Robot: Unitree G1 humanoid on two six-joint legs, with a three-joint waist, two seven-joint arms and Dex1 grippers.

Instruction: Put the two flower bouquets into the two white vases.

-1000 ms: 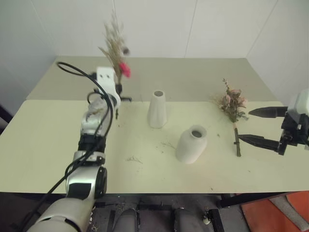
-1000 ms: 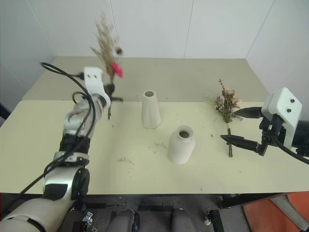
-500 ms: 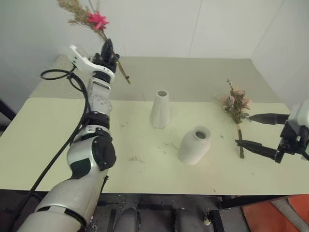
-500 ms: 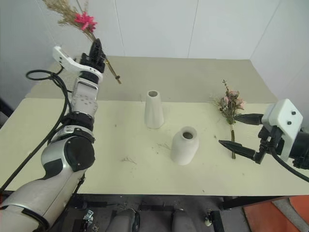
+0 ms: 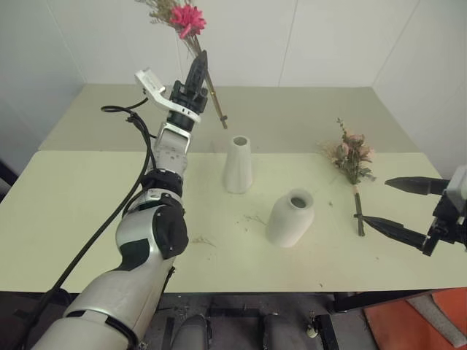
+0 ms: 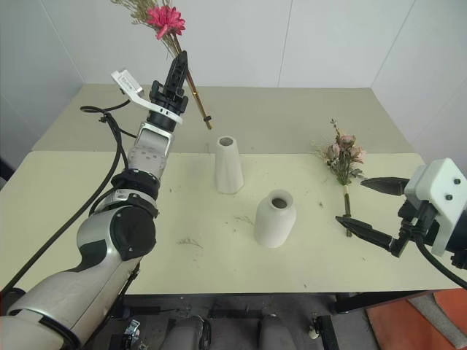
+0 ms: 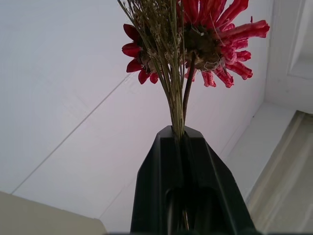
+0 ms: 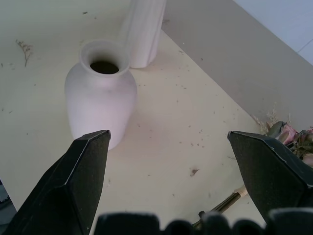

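Overhead, the light, brittle dried bouquet (image 5: 191, 29) is held by its thin stems in the clamped left tool (image 5: 198, 73), best gripped low, while the wide-open, empty right tool (image 5: 400, 207) hangs beside the rose bouquet (image 5: 352, 162) lying on the surface (image 5: 73, 219).

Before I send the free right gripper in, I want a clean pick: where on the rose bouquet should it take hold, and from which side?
Grip the bare stems below the blooms of the rose bouquet, probably from above. It lies flat on the table, blooms toward the far side, stem end nearest the open right gripper; the stems look slim and firm, the flowers wide and fragile.
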